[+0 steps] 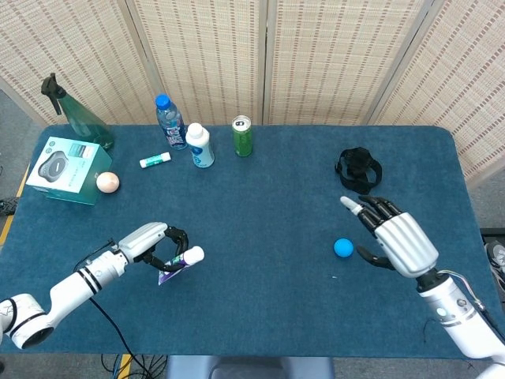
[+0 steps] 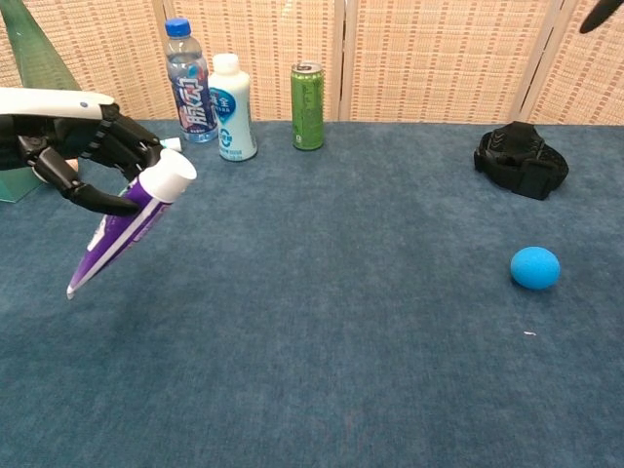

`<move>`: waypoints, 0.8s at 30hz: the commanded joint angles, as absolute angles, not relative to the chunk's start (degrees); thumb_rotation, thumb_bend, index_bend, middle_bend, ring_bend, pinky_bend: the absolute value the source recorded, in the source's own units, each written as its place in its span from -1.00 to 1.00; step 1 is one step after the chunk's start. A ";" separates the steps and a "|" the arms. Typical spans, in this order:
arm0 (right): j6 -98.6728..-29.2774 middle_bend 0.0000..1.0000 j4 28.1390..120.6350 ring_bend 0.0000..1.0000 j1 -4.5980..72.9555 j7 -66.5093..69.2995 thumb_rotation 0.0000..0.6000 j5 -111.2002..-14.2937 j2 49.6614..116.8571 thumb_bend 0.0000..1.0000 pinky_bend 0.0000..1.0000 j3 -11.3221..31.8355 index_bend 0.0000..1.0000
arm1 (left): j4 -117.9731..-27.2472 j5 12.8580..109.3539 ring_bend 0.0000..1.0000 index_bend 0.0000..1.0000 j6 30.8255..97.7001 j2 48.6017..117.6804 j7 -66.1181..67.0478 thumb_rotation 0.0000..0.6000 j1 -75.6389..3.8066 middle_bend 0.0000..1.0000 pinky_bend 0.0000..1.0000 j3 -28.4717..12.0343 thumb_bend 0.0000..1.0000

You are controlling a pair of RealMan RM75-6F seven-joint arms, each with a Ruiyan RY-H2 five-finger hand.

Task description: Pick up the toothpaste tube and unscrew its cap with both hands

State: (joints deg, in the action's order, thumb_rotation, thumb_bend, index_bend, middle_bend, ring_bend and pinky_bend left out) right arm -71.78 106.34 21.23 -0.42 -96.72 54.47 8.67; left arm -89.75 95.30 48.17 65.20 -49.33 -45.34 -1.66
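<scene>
My left hand (image 1: 155, 243) (image 2: 78, 146) grips a purple toothpaste tube (image 2: 122, 229) (image 1: 173, 268) near its white cap (image 2: 172, 175) (image 1: 194, 254). The tube hangs above the blue table, cap end up and toward the middle, flat tail slanting down to the left. My right hand (image 1: 394, 237) hovers over the table's right half, fingers spread and holding nothing, far from the tube. In the chest view only a dark fingertip (image 2: 597, 16) shows at the top right corner.
A blue ball (image 1: 343, 247) (image 2: 535, 267) lies just left of my right hand. A black strap bundle (image 1: 358, 169) sits behind it. At the back left stand a water bottle (image 1: 170, 121), white bottle (image 1: 200, 145), green can (image 1: 242, 136), small tube (image 1: 155, 159), box (image 1: 66, 170), egg (image 1: 107, 182) and spray bottle (image 1: 76, 114).
</scene>
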 commanded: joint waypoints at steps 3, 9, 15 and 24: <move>-67.29 -0.36 108.08 -0.71 26.53 1.51 1.00 -99.65 55.45 -0.61 -0.57 9.59 -0.71 | -90.67 96.37 -0.21 0.12 47.09 65.27 -44.65 1.00 -47.65 0.27 -0.33 -1.73 -0.40; -62.44 -0.35 108.48 -0.71 32.67 1.80 1.00 -101.83 58.11 -0.61 -0.57 10.54 -0.63 | -91.91 96.62 -0.21 0.12 44.35 65.46 -44.62 1.00 -51.30 0.27 -0.33 -2.10 -0.39; -58.84 -0.35 108.50 -0.71 37.57 0.71 1.00 -103.13 60.46 -0.61 -0.57 11.10 -0.58 | -91.35 96.49 -0.21 0.12 42.08 65.87 -46.51 1.00 -54.80 0.27 -0.33 -2.48 -0.38; -56.06 -0.35 108.31 -0.71 42.58 -2.74 1.00 -104.31 62.84 -0.61 -0.57 11.63 -0.56 | -89.37 95.79 -0.21 0.13 39.74 65.82 -55.20 1.00 -58.95 0.27 -0.33 -2.28 -0.38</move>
